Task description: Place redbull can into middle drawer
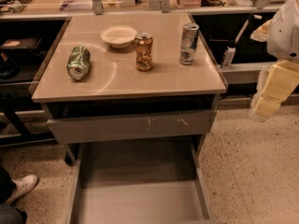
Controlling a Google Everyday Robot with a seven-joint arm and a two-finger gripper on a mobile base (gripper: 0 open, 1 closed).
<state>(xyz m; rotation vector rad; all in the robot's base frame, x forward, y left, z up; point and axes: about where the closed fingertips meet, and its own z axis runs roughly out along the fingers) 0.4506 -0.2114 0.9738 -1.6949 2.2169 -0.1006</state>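
Note:
The redbull can (pixel 188 43), slim and silver-and-blue, stands upright at the back right of the tan cabinet top (pixel 121 80). The middle drawer (pixel 140 202) is pulled open below, showing a bare grey floor and low side walls. My gripper (pixel 270 93) hangs on the white arm at the far right edge, off the side of the cabinet, higher than the top and well apart from the can. It holds nothing.
An orange-gold can (pixel 144 51) stands left of the redbull can. A white bowl (pixel 118 35) sits behind it and a green can (pixel 78 63) lies on its side at the left. The scratched grey drawer front (pixel 131 125) is above the open drawer. A person's shoe (pixel 21 188) is at the lower left.

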